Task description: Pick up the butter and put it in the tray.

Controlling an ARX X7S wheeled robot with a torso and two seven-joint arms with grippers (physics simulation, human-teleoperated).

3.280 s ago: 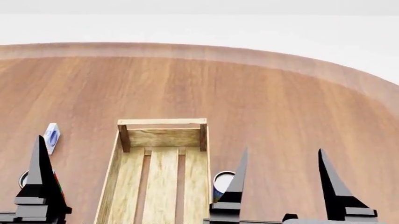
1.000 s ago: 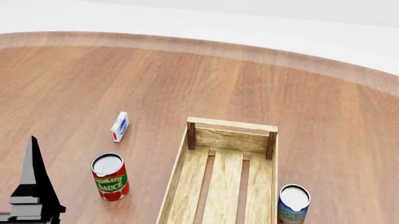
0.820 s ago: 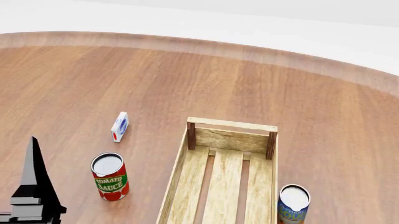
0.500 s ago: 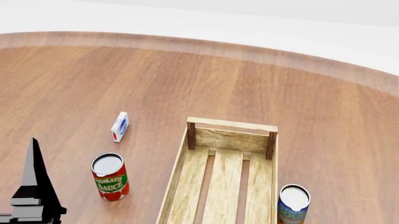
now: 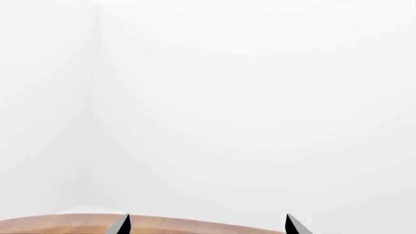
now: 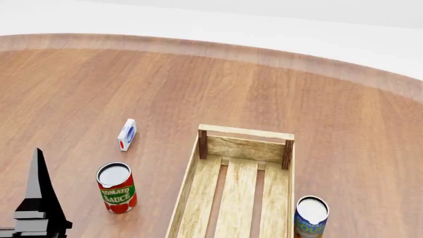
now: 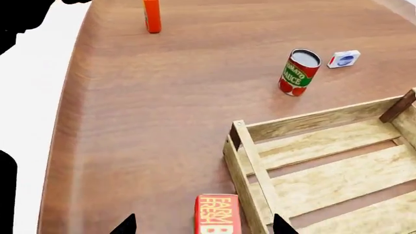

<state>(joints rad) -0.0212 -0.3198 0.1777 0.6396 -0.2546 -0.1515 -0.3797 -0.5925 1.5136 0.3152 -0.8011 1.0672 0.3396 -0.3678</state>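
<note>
— Where was the butter (image 7: 217, 214) at that moment?

— On the table (image 7: 162, 97), just outside the tray (image 7: 325, 161), by the tray's short end wall. It stood upright, red, with the lettering facing up toward the right wrist camera.

— And the right gripper (image 7: 202, 225)?

— Above the butter, its two dark fingertips well apart, one on each side of the carton. Nothing was between them yet; the carton sat below the gap.

— The left gripper (image 5: 206, 225)?

— Spread too, fingertips wide, pointing at the white wall over the far table edge. From the head view only one dark finger showed, on the far side of the tomato sauce can (image 6: 116, 187) from the tray.

— What else was near the tray?

— The tomato sauce can stood beside its long side, a small white-and-blue carton (image 6: 127, 134) beyond that can. A blue can (image 6: 310, 216) stood against the tray's other long side. An orange carton (image 7: 151, 15) stood well away from the tray, near the table's edge.
</note>
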